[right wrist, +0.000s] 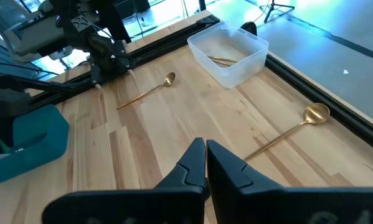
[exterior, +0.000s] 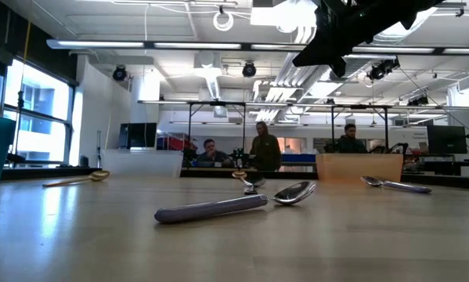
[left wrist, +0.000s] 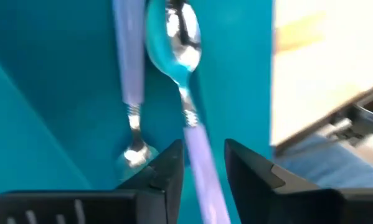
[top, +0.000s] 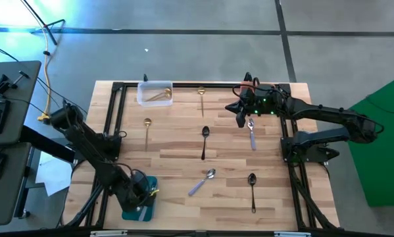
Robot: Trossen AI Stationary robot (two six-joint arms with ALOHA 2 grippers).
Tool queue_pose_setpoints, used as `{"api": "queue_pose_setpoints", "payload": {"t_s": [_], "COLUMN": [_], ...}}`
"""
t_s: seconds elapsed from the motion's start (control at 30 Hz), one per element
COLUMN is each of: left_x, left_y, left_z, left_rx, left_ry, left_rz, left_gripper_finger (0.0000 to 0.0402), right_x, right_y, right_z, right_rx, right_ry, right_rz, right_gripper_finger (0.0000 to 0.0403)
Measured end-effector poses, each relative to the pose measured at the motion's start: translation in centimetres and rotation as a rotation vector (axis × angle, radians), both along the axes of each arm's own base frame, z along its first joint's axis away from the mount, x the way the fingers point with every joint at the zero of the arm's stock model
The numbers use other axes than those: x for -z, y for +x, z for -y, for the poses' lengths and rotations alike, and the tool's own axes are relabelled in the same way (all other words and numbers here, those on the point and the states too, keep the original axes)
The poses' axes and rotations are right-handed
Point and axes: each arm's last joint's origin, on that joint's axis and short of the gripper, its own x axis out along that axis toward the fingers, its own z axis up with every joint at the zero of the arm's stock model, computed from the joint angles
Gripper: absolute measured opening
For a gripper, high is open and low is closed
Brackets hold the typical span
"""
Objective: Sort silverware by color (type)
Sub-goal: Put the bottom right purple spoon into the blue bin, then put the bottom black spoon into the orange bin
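Still loose on the wooden table are two black spoons, two lilac-handled silver spoons and two gold spoons, well apart from each other. One lilac spoon lies just beside the right gripper, which hangs near the far right corner with its jaws pressed together on nothing. The clear tray at the far edge holds two gold spoons. The left gripper hangs over the teal tray at the near left corner. Its jaws are spread either side of a lilac handle without pinching it. A second lilac-handled spoon lies alongside in that tray.
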Motion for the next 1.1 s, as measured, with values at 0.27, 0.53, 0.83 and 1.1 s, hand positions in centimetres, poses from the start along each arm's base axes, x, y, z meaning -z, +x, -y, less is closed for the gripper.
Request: {"api": "queue_pose_setpoints", "payload": {"t_s": [0.27,0.53,0.83,1.1], "left_x": [-5.4,-11.0,-12.3,-12.1], "left_y": [-0.8,-2.3,-1.7,1.2], "left_z": [-1.0,-5.9,-14.1,-20.0], "left_rx": [0.183,0.215,0.168,0.284], "left_ry": [-0.019,0.053,0.34,0.484], "left_rz": [0.18,0.431,0.448,0.494], "left_gripper_finger": [0.0118,0.0058,0.0003,0.0], "right_x": [0.0,0.0,1.0,2.3], "right_y": [0.0,0.0,-0.4,-0.5], "right_z": [0.0,0.0,-0.6,-3.3], "right_rx": [0.003,0.023,0.119,0.164], "right_ry": [-0.001,0.029,0.142,0.273], "right_rz": [0.0,0.006,-0.089,-0.219], "right_gripper_finger": [0.0,0.0,0.0001,0.0003]}}
